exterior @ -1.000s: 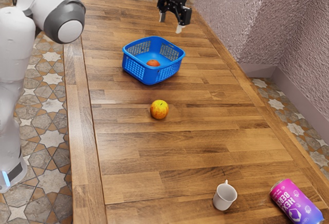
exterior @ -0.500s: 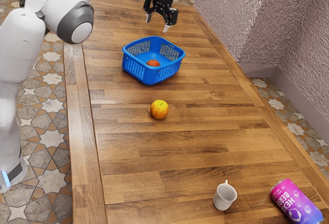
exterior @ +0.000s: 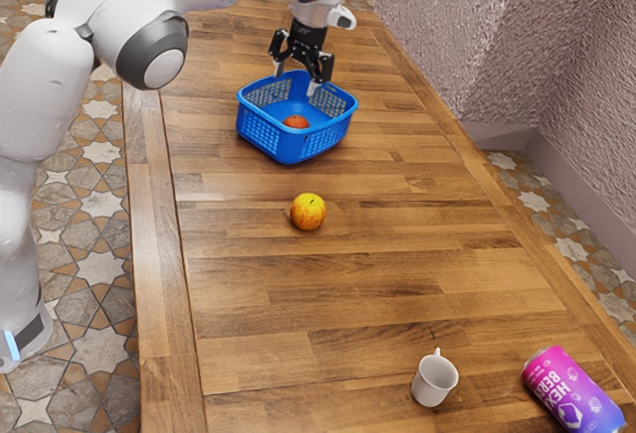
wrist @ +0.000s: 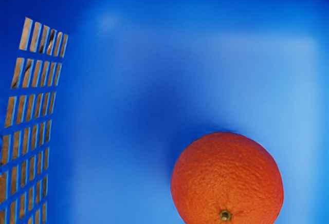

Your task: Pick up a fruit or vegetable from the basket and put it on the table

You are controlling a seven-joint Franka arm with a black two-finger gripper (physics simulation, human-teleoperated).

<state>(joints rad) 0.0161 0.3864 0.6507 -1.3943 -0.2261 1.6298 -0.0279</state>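
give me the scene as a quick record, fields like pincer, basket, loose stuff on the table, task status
pincer: open and empty, over the basket
basket: blue, perforated sides, on the table
in basket: one orange
loose on table: yellow-red apple, white cup, pink-purple can on its side
task status: orange not yet picked up

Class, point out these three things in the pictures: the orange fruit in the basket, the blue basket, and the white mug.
Orange fruit (wrist: 227, 178): wrist view, middle of its peel.
Blue basket (exterior: 260, 134): exterior view, its outer side wall.
White mug (exterior: 433, 383): exterior view, side of its body.
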